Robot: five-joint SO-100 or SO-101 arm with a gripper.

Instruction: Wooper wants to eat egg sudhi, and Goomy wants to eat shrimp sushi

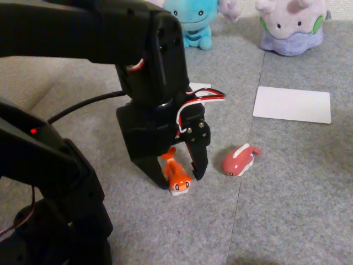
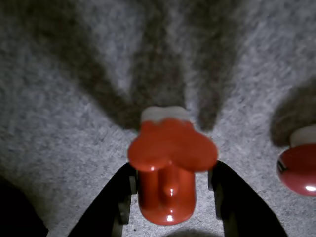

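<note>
Shrimp sushi [image 1: 177, 178] on the grey mat, flanked by the spread pincer [image 1: 177, 179] (contact unclear). Goomy [image 1: 290, 25] and a white card [image 1: 293, 104] lie well beyond it; delivery remains.

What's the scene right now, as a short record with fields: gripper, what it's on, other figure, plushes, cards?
gripper: gripper low at the carpet, fingers on either side of the shrimp sushi
shrimp sushi: orange figure between the fingers, on the grey carpet
contact: whether the fingers press it cannot be told
other figure: pink-red figure to its right in the fixed view, apart
plushes: Wooper and Goomy at the far edge
cards: white card in front of Goomy
</note>
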